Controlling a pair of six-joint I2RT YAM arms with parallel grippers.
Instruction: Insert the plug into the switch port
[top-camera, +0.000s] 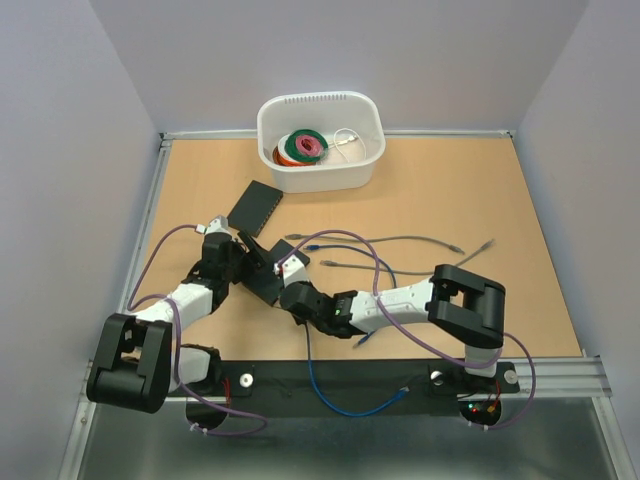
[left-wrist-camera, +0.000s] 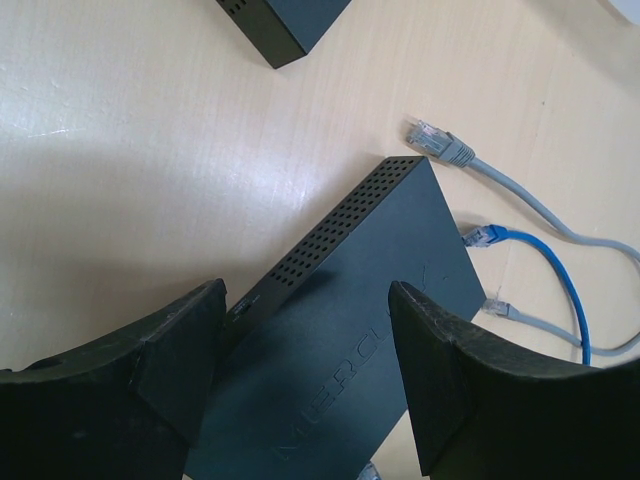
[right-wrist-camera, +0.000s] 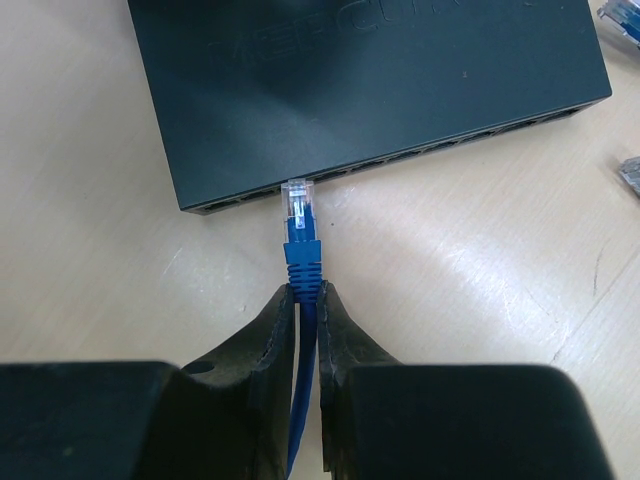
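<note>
Wood tabletop (top-camera: 480, 200); right gripper (right-wrist-camera: 305, 295) pinches the blue cable (right-wrist-camera: 303, 400), probably limp, behind its stiffer boot (right-wrist-camera: 302, 255); plug (right-wrist-camera: 298, 197) nearly touches the switch (right-wrist-camera: 370, 90); left gripper (left-wrist-camera: 305, 340) spread astride it.

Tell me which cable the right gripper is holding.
The blue cable whose clear plug tip sits at the switch port row, pinched in the right gripper. The grey cables lie loose.

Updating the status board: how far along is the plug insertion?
Done: right gripper shut on the blue cable behind the plug. In hand: plug tip at the port row of the switch; left gripper open, straddling it. Left: seat the plug; its clear body shows outside.
</note>
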